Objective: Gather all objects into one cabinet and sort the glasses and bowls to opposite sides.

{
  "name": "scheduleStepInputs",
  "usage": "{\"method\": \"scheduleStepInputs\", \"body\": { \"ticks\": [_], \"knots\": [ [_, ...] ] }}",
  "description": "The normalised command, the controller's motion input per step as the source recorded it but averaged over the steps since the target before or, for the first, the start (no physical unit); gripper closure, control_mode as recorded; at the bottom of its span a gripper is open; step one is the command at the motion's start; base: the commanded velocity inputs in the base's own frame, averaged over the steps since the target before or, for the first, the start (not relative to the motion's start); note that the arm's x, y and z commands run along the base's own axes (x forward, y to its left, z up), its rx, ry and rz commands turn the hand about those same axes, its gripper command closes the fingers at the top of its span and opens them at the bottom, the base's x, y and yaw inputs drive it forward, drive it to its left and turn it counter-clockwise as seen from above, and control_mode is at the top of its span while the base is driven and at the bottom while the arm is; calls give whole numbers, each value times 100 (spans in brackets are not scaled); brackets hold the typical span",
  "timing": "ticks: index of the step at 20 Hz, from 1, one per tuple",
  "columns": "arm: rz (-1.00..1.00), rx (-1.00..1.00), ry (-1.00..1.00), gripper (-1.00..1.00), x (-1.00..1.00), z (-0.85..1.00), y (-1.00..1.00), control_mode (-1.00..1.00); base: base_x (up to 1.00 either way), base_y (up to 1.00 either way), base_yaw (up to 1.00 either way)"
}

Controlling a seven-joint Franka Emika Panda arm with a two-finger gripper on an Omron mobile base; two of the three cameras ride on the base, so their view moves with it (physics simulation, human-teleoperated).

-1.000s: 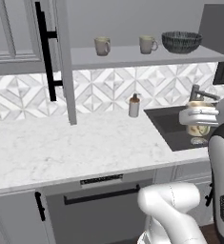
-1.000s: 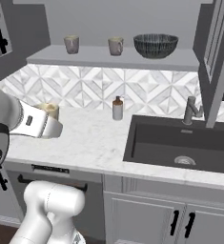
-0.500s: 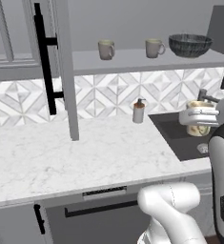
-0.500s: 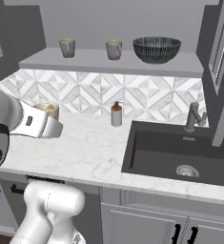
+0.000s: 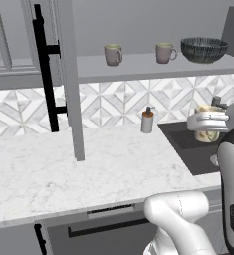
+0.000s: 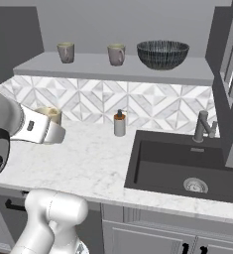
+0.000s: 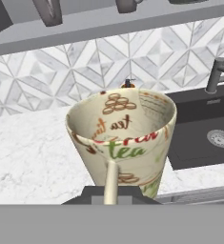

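Cream-yellow printed mug [image 7: 120,143] stays pinched in the gripper [image 7: 111,190]; the base has rolled closer, grey cabinet shelf [image 5: 138,67] at twelve o'clock, delivery nearing

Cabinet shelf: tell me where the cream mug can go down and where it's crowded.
The shelf is bare left of the left taupe mug, and between the two mugs. It is tighter at the right, where the second taupe mug stands close beside the patterned bowl. The fingers hold the cream mug.
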Motion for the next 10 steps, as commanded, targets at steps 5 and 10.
{"method": "scheduleStepInputs", "body": {
  "ticks": [5,10],
  "knots": [
    [0,0,0,100,0,0,0,100,-2,0,0],
    [8,0,-7,100,-16,11,1,-100,0,0,0]
  ]
}}
